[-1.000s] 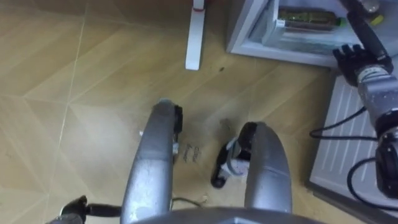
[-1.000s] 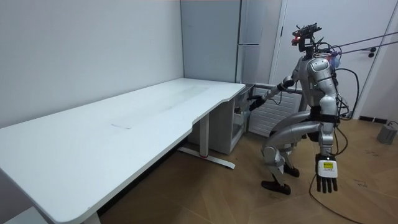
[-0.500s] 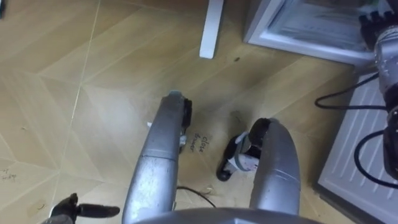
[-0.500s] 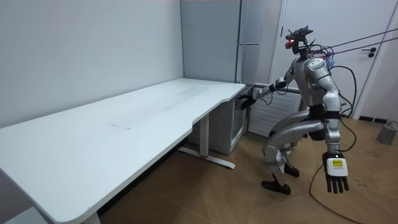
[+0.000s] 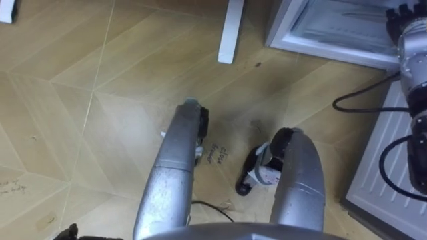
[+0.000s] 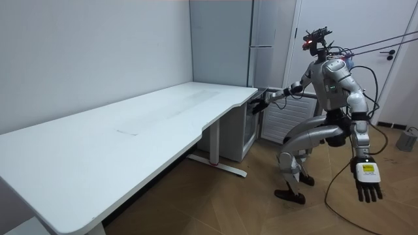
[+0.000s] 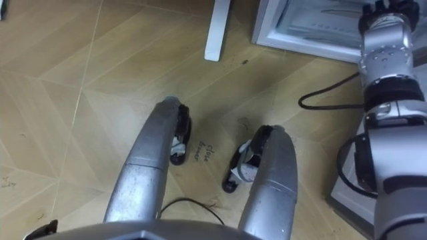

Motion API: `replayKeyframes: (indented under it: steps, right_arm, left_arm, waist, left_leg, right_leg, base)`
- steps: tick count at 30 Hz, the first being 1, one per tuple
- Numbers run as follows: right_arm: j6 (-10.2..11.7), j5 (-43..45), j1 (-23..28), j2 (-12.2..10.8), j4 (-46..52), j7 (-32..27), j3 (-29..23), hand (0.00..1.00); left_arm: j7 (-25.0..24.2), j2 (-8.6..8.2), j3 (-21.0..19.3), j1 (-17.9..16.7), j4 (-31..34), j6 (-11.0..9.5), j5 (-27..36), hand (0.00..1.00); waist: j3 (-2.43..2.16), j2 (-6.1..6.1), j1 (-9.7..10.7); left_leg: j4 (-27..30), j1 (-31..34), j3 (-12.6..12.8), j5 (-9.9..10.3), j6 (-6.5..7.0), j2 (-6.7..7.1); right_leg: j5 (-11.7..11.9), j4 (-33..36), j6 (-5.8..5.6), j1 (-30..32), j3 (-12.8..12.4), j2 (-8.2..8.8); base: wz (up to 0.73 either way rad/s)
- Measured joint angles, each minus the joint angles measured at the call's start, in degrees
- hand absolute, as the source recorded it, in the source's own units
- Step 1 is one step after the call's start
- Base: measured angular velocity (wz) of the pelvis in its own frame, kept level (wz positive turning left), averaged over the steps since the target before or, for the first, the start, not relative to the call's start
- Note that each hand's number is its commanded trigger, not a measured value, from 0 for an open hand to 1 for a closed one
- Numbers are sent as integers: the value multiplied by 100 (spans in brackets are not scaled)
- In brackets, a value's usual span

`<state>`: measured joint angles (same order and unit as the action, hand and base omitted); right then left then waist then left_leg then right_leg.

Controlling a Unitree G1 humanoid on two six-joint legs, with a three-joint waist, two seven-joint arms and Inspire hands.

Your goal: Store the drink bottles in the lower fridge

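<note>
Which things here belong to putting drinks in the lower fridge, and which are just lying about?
Belong to the job:
lower fridge, standing open
right hand, at its opening

Just about:
white table
small grey bin on the floor
left hand, hanging open, idle

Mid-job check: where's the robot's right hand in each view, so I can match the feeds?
Left eye view: right hand in the top right corner, at the open lower fridge.
Right eye view: top right, over the same fridge rim.
Room view: stretched toward the room view's left, past the end of the desk.
Shared landmark: the white desk leg beside the fridge.
</note>
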<state>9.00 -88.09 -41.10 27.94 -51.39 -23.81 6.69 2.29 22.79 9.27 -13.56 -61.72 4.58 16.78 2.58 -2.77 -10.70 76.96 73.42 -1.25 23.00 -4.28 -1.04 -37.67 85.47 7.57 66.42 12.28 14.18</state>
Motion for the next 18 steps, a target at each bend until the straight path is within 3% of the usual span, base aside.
replayKeyframes:
  steps: [5, 11, 14, 18]
  right_arm:
    - [146, -25, 0, 3, 45, -129, 50, 0]
    - [220, -77, 2, 26, -43, -110, 89, 0]
    - [188, -125, 20, 28, -495, 153, 99, 0]
    - [-31, -122, 392, 38, -871, 864, 93, 0]
  left_arm:
    - [104, 69, 14, -54, 207, -15, -2, 0]
    - [88, 101, 129, -466, 568, -38, 0, 0]
    - [79, 132, 145, -503, 607, -35, -6, 0]
    - [51, 135, 291, -502, 647, -32, -3, 0]
  waist:
    - [1, 35, -93]
    - [15, 127, -138]
    - [17, 144, -219]
    - [30, 207, -269]
  left_leg:
    - [-64, -8, -96, -120, -45, 91]
    - [-154, -122, -114, -158, -21, 77]
    - [-355, -388, -121, -190, -39, 75]
    - [-732, -937, -128, -228, -18, 19]
  right_leg:
    - [5, -2, 46, -59, 117, 109]
    - [32, -94, 54, -205, 225, 174]
    - [40, -294, 41, -515, 304, 187]
    - [102, -738, -25, -1133, 475, 160]
  base:
    - [11]
    - [4]
    - [9]
    - [10]
